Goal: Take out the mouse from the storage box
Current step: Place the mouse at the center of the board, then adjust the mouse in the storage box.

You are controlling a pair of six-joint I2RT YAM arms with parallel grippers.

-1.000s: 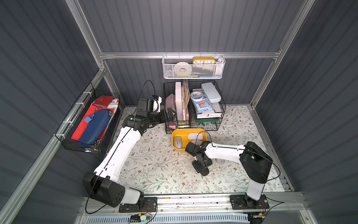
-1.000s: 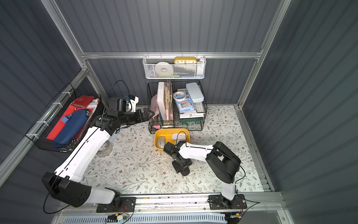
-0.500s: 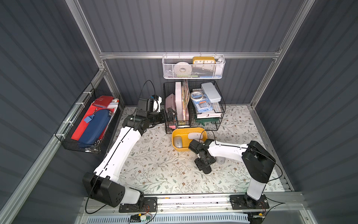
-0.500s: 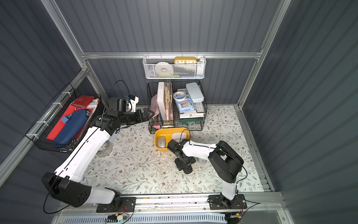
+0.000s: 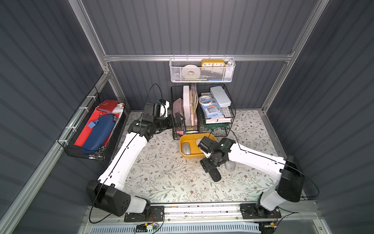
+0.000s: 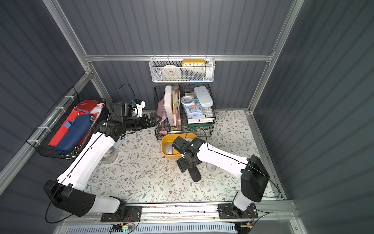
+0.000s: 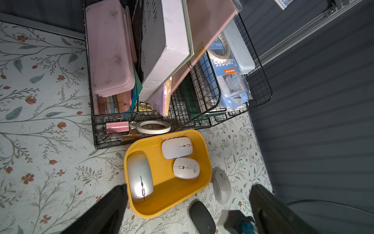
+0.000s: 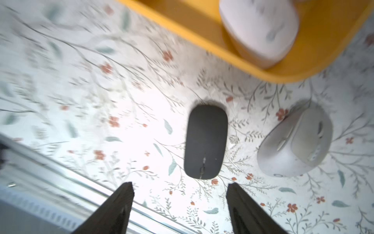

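Right jaws parted wider, matte black mouse (image 8: pixel 205 141) (flat oval) on floral mat (image 8: pixel 81 97), left jaws spread

Robot test booth: grey ribbed wall panels (image 5: pixel 192 26), aluminium frame (image 5: pixel 141 57), floral tabletop (image 5: pixel 166 178), stationery-filled wire baskets (image 5: pixel 219 130)

black mouse (image 8: pixel 205 141) lies flat outside, near the mustard-yellow storage box (image 7: pixel 166 189); three pale mice (image 7: pixel 177 147) lie inside

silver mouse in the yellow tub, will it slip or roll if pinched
The long glossy silver mouse shines brightly, so probably slippery. Low and flat, it should not roll. It lies beside the mustard-yellow plastic tub's wall, so finger room looks tight.
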